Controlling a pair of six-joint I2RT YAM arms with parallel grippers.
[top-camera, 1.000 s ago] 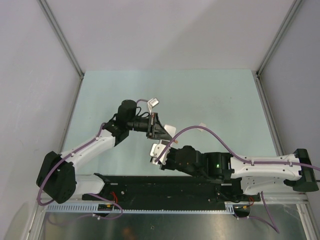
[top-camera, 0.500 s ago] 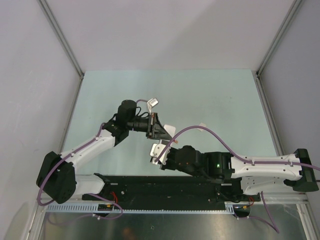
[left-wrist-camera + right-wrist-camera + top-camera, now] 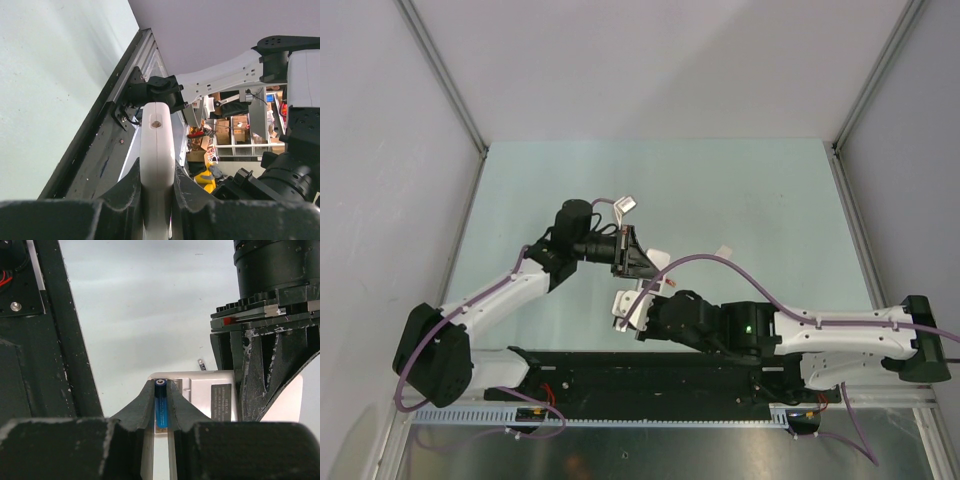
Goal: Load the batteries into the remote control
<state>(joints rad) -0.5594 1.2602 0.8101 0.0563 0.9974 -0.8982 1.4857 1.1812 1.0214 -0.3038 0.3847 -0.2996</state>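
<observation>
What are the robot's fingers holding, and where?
Left fingers clamp the white remote control by one end; right fingers pinch the blue battery along its body.

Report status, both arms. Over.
Left gripper shut on remote control. Right gripper shut on blue battery, at remote's back. No obstruction seen.

— Where's the remote control?
— Between the fingers of the left tool, above the tabletop.
— And the battery?
— In the right tool, at the remote's near edge, in front of the left tool.
</observation>
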